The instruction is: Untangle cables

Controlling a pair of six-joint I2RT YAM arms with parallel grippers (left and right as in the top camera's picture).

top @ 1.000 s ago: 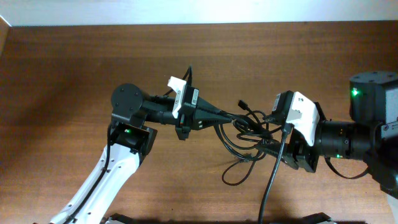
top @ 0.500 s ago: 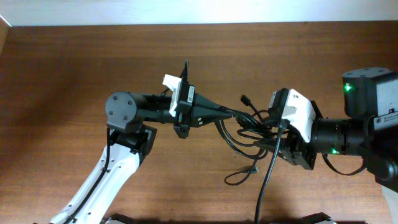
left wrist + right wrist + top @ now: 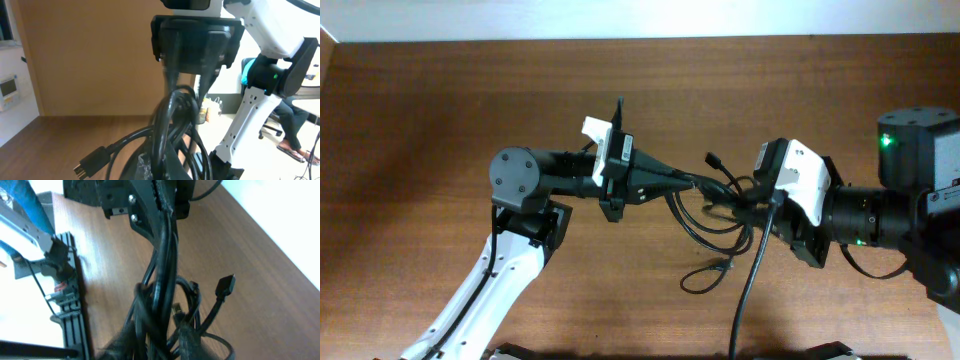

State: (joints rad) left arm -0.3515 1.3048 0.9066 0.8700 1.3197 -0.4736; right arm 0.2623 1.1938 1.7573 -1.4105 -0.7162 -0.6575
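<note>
Brown wooden table (image 3: 440, 120). Item: black cables (image 3: 715, 215), several strands knotted in one bundle, hung above the table's centre; one loop (image 3: 705, 278) sagged toward the table, one plug (image 3: 712, 160) stuck out. Left gripper (image 3: 688, 183) pinched the bundle on its left side; right gripper (image 3: 748, 203) clamped it on its right side.

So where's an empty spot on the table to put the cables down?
The brown wooden table is bare along the far edge by the white wall, and on the open side beyond the left arm. It is crowded in the middle, where the black cable tangle hangs between the left hand and right hand.
</note>
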